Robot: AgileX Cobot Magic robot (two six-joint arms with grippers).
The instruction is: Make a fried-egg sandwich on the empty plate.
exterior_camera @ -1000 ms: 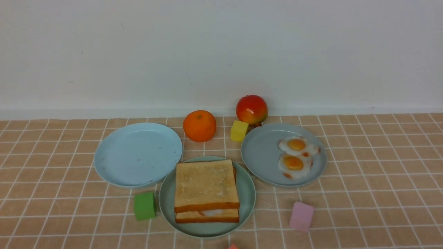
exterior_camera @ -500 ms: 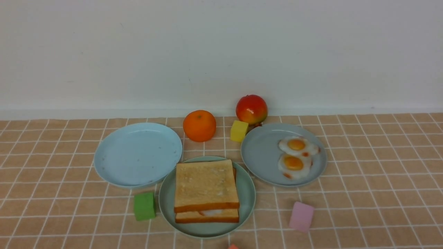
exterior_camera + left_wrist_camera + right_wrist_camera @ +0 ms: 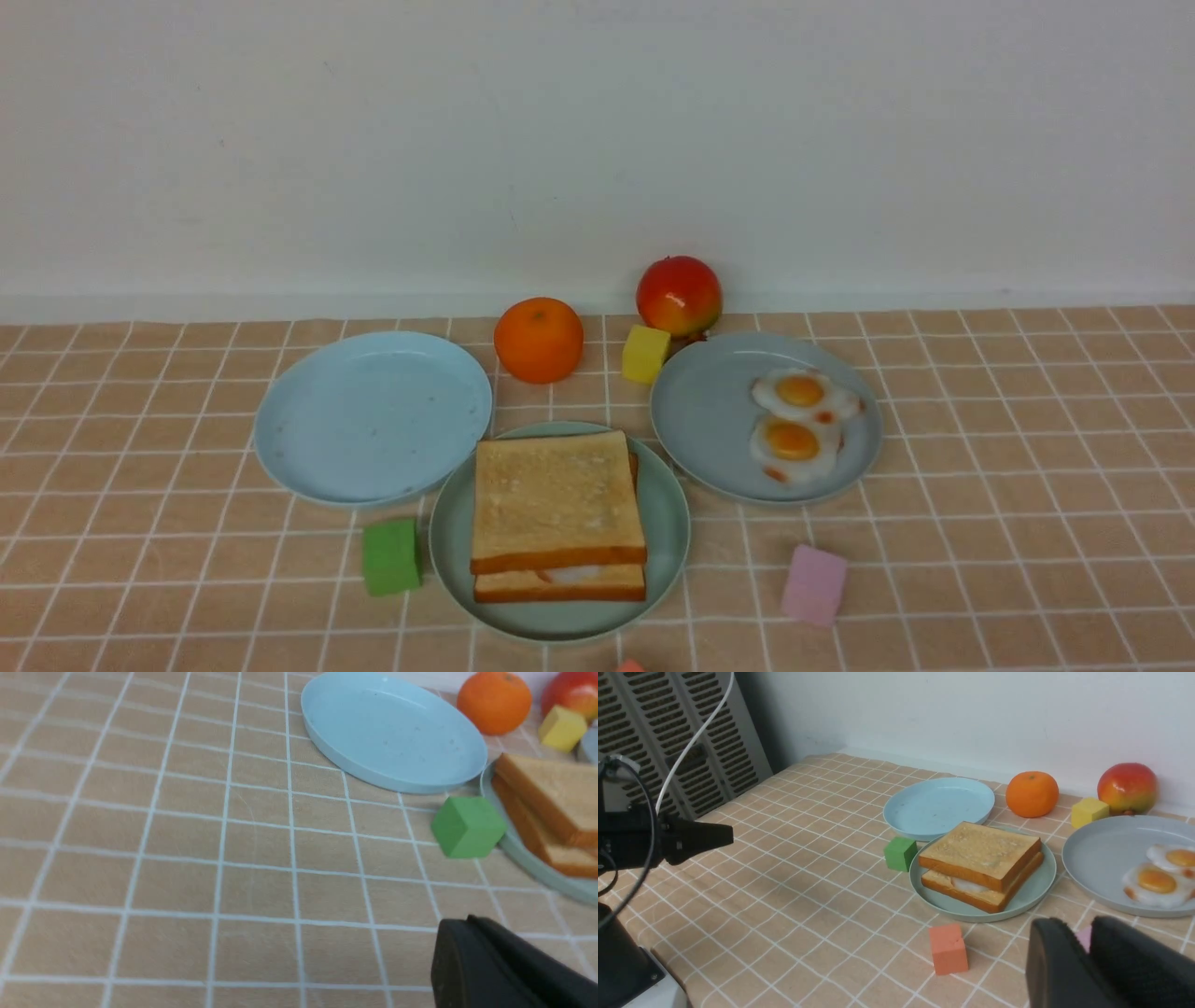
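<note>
1. And here's the centrepiece: the fried-egg sandwich [image 3: 557, 509] sits on the mint-green plate [image 3: 667, 560], in the middle of the desk [image 3: 1008, 560]!
2. Two toasted slices, one on top of the other, the upper one lying askew, with the white edge of the fried egg [image 3: 576, 574] peeking out between them on the near side.
3. Over to the left gripper [image 3: 460, 924]: closed, nothing in its grip, up above the desk and well apart from the sandwich.
4. The right gripper [image 3: 1076, 928] has its fingers slightly apart, and it's holding nothing; they look rather blurred up close, but there seems to be a narrow gap, with the pink block [image 3: 814, 585] showing through from beyond.
5. Out behind and to the left, the pale blue plate [image 3: 373, 420] lies bare.
6. On the right, the grey-blue plate [image 3: 700, 420] carries two smaller eggs [image 3: 794, 439], yolks up, close together on its right half.
7. Along the back: an orange [image 3: 539, 341], a yellow block [image 3: 645, 354] and a red fruit [image 3: 680, 296].
8. Nearer in, a green block [image 3: 391, 556] stands just beside the mint-green plate's left side, and an orange-red block [image 3: 948, 949] rests in front of it.
</note>
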